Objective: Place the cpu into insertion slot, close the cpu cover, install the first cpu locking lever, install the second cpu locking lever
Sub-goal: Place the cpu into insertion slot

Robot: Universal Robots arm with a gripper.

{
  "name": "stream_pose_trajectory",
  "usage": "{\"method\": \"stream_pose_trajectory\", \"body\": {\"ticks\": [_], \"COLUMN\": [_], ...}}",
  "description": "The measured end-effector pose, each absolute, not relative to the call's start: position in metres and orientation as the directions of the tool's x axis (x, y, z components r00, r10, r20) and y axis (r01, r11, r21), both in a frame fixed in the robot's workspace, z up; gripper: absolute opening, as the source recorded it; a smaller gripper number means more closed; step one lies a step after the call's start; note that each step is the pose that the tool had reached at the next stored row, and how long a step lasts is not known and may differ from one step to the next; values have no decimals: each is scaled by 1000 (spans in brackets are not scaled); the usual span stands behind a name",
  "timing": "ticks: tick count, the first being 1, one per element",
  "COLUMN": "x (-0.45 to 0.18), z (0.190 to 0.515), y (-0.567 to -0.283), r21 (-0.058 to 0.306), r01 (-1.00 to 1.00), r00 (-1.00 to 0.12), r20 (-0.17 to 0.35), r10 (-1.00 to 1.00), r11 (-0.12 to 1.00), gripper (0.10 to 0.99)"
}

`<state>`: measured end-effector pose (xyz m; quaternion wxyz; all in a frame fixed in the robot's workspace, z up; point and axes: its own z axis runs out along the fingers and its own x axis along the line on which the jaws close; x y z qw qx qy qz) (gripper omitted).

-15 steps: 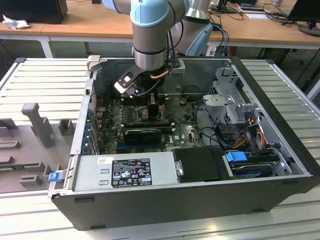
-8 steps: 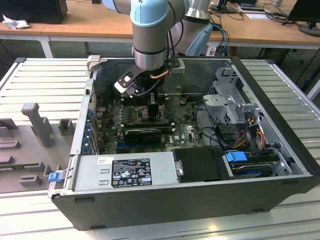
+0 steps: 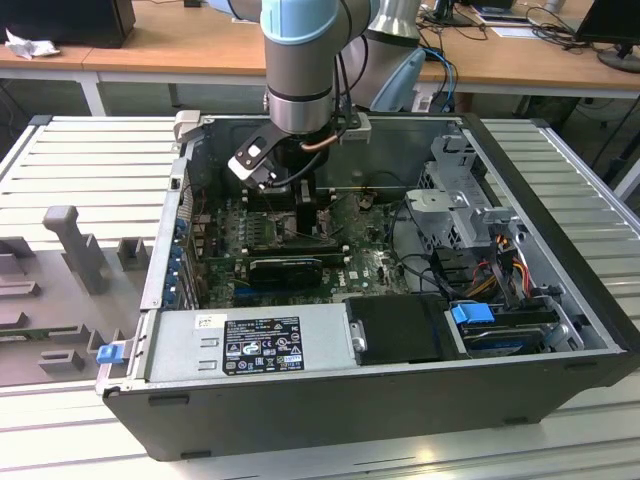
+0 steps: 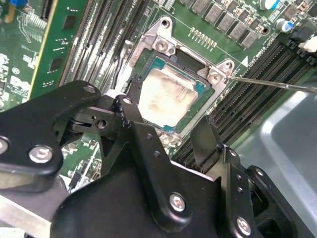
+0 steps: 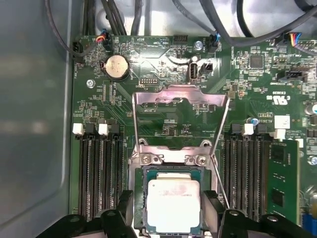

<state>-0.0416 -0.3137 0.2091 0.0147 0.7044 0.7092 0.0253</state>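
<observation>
The cpu (image 5: 173,206), a square chip with a silvery top, lies flat in the insertion slot (image 5: 139,198); the second wrist view also shows the cpu (image 4: 166,96). The cpu cover (image 5: 178,94) stands swung up, away from the slot, its large window showing the board behind it. My gripper (image 5: 171,218) hangs just over the slot and is open, one black finger (image 4: 130,111) on each side of the chip. A thin wire lever (image 5: 220,186) runs beside the slot. In the exterior view the gripper (image 3: 290,195) is low inside the computer case.
Long black memory slots (image 5: 96,173) flank the slot on both sides. Cables (image 5: 114,15) hang beyond the raised cover. The case wall (image 3: 545,240), the power supply (image 3: 255,345) and a drive cage (image 3: 460,200) hem in the arm. A grey foam tray (image 3: 60,260) lies outside.
</observation>
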Motion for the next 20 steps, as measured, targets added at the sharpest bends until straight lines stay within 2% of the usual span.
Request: {"method": "stream_pose_trajectory", "body": {"ticks": [1,2,4,8,9,10,11,12,20], "x": [-42,-42,-42,-42,-42,-42,-42,-42,-42], "z": [209,209,209,209,209,209,209,209,212], "y": [-314,-314,-315,-316,-317,-317,-317,-317,-317], "r21": [57,57,56,56,57,57,57,56,56], "r01": [998,998,998,998,998,998,998,998,998], "r00": [-7,-7,-7,-7,-7,-7,-7,-7,-7], "r20": [13,11,10,9,9,9,9,9,-2], "r10": [1000,1000,1000,1000,1000,1000,1000,1000,1000], "r11": [7,7,7,7,7,7,7,7,7], "gripper": [651,588,588,341,341,282,161,106,106]}}
